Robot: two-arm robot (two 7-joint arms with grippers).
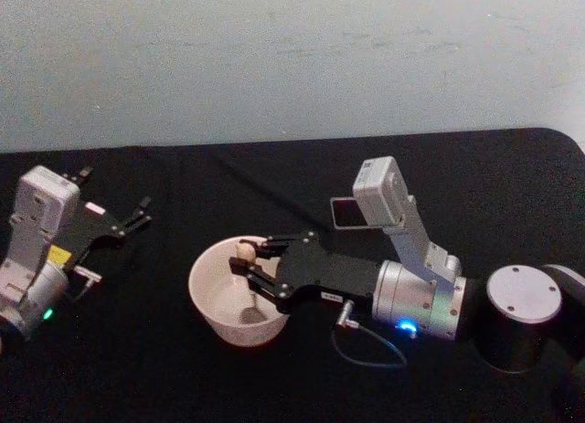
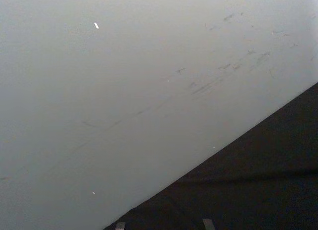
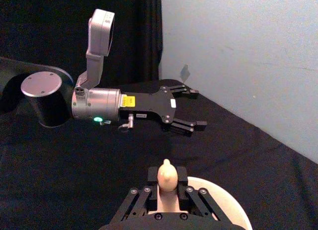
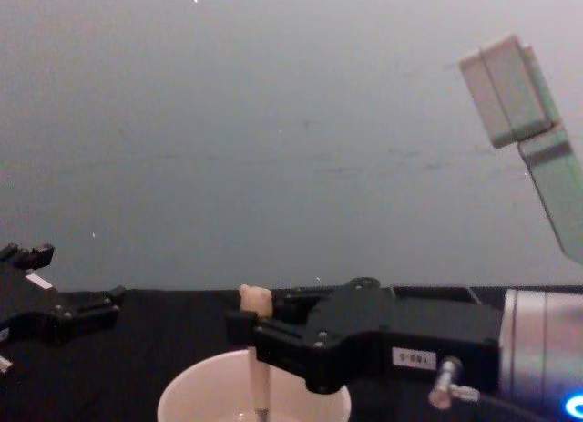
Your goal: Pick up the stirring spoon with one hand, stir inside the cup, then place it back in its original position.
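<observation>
Chest view, right end effector (image 4: 249, 331) pinching vertical stirring spoon (image 4: 259, 378), knob-up in cup (image 4: 189, 404), left end effector (image 1: 115, 191) spread

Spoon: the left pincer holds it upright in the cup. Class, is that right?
No. The right pincer holds the spoon upright in the cup; the head view shows it. The left pincer is open, away from the cup.

The black desk (image 1: 274, 181) carries one wide cream-white cup (image 1: 218, 321), standing upright near the middle of its front.
</observation>
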